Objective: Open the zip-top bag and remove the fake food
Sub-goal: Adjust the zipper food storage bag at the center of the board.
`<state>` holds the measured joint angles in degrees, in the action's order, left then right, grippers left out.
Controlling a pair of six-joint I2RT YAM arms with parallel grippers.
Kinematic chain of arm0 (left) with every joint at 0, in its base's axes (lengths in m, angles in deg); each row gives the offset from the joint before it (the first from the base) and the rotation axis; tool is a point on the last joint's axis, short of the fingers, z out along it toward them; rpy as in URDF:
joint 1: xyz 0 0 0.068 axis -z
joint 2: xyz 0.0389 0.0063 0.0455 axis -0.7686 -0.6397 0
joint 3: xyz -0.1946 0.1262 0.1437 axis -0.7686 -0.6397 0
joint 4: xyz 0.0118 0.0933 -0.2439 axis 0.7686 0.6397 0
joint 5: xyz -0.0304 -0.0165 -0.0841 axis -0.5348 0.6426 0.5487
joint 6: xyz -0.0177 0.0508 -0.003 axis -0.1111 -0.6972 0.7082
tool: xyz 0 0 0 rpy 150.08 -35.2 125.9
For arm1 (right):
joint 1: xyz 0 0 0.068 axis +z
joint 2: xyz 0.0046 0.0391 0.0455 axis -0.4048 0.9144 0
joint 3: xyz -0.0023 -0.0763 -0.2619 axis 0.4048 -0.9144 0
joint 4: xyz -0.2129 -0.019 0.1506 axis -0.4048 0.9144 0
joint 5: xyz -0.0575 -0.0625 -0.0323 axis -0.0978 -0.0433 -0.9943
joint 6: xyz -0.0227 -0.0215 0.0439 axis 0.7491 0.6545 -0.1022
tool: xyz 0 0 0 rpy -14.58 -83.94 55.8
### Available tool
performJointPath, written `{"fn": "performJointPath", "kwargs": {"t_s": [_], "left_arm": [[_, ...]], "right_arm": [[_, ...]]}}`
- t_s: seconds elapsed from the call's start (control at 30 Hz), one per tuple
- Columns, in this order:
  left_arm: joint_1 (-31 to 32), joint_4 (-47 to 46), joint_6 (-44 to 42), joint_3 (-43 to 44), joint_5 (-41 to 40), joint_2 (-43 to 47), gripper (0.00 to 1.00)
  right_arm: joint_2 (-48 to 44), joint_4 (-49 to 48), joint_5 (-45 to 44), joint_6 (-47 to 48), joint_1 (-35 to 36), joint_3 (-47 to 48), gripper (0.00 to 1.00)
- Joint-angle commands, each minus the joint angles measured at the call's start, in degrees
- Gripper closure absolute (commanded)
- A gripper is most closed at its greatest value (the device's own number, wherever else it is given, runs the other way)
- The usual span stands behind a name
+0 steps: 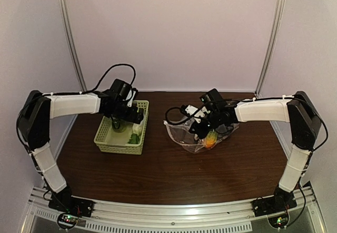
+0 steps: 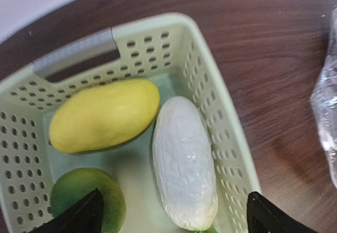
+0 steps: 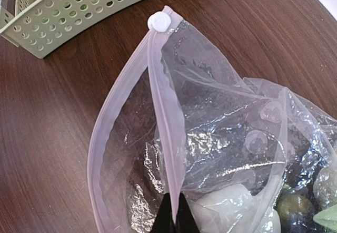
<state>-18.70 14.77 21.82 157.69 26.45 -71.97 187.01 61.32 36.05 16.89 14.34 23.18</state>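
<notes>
Zip-top bag [image 3: 210,122] pinched by right hand [image 3: 172,214].

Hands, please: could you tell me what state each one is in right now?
Left hand: open, empty, above the basket.
Right hand: shut on the bag, at its zip edge.

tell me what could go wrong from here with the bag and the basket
The right tool pinches only the thin zip strip of the zip-top bag; it may slip, and the mouth could collapse over the fake food inside.
The left tool hangs open over the basket, one finger by its wall; it might snag it.
</notes>
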Motion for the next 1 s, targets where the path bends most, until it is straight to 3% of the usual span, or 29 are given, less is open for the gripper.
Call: {"fn": "performJointPath", "kwargs": {"t_s": [0.0,0.3,0.43,0.57,0.63,0.7,0.87,0.97], "left_arm": [[2.7,-7.8,-6.1,-1.8,-0.6,13.6,0.03],[7.5,-14.2,-11.2,-7.1,-0.6,23.6,0.03],[11.7,-17.3,-12.8,-9.7,-10.6,26.2,0.03],[11.7,-12.0,-8.3,-8.2,-28.7,21.2,0.03],[11.7,-9.4,-10.6,-5.7,-29.2,16.5,0.03],[11.7,-10.7,-7.0,-5.8,-31.3,15.0,0.03],[11.7,-17.4,-6.5,-6.3,-18.0,21.6,0.03],[12.6,-18.3,-6.0,-5.0,-9.7,25.3,0.12]], "right_arm": [[-4.4,2.0,-2.3,1.5,-0.2,2.0,1.00],[-16.6,8.2,-11.7,7.7,-0.8,7.8,1.00],[-21.0,11.4,-14.5,10.5,-0.8,9.9,1.00],[-23.2,12.5,-16.1,11.4,-0.8,10.4,1.00],[-23.2,12.6,-16.6,11.3,-0.8,10.1,1.00],[-22.5,13.4,-16.5,11.1,-0.8,10.1,1.00],[-20.0,17.6,-16.4,11.2,-0.8,15.3,1.00],[-18.7,19.5,-15.8,10.5,-0.8,19.6,1.00]]}}
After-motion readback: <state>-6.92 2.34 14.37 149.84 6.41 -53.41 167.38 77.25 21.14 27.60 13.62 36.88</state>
